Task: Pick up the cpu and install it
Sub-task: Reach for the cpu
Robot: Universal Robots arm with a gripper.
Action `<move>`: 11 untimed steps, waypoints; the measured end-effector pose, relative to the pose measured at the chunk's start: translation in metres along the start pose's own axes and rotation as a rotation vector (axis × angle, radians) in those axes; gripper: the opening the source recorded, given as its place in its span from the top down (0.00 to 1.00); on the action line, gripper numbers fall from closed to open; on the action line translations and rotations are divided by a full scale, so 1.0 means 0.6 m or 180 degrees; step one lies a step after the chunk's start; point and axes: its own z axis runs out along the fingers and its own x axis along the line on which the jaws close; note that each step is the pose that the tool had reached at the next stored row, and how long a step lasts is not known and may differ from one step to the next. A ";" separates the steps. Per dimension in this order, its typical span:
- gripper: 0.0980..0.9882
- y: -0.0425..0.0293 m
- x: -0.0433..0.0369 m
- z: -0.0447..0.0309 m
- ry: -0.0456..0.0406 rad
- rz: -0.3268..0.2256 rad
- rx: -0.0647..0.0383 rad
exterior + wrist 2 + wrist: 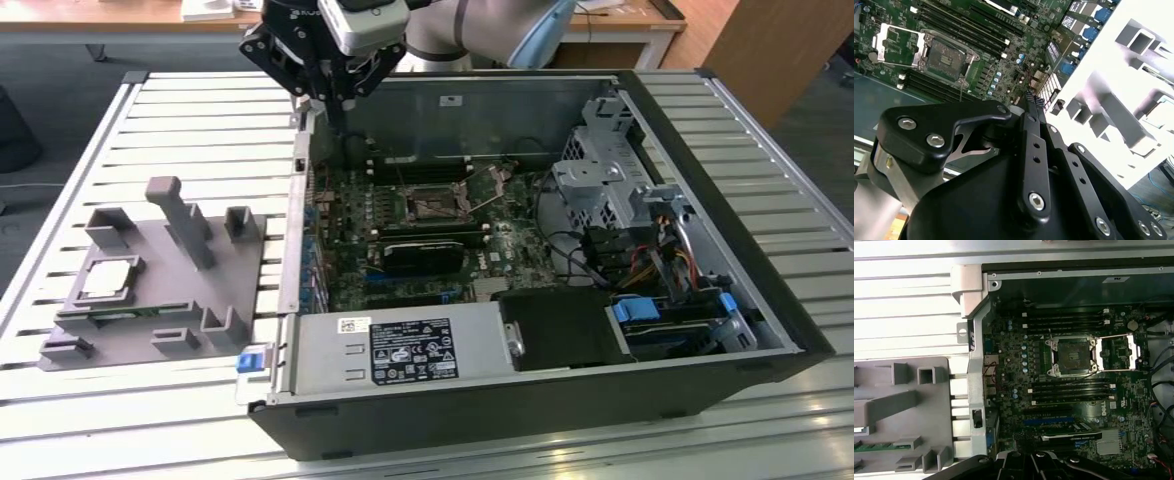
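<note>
Overhead, the gripper (334, 98) hangs beside the computer case (534, 410) wall, jaws closed and empty. The cpu (107, 278) lies in the tray (234, 285).

My gripper (324, 90) hangs above the far corner of the open computer case (534, 410), with free air around it. Straight down onto the CPU socket (1072, 356) the way is clear, since its load plate (1116, 354) lies flipped aside. Low memory slots (1069, 390) flank the socket. A dark expansion card (420, 252) stands just beside it. The drive cage (601, 175) and cables (587, 255) crowd the exterior view's right. The case side wall (302, 200) stands between the motherboard and the grey tray (134, 345). On the tray, upright posts (187, 225) rise beside the cpu (107, 278), which is open from above
</note>
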 end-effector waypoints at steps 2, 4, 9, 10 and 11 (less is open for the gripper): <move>0.99 0.000 0.001 0.000 0.0000 0.0000 0.0000; 0.99 0.000 0.002 0.000 0.0000 0.0000 0.0000; 0.99 0.000 0.005 0.000 0.0000 0.0000 0.0000; 0.99 0.000 0.006 0.000 0.0000 0.0000 0.0000; 0.99 -0.001 0.007 0.000 0.0000 0.0000 0.0000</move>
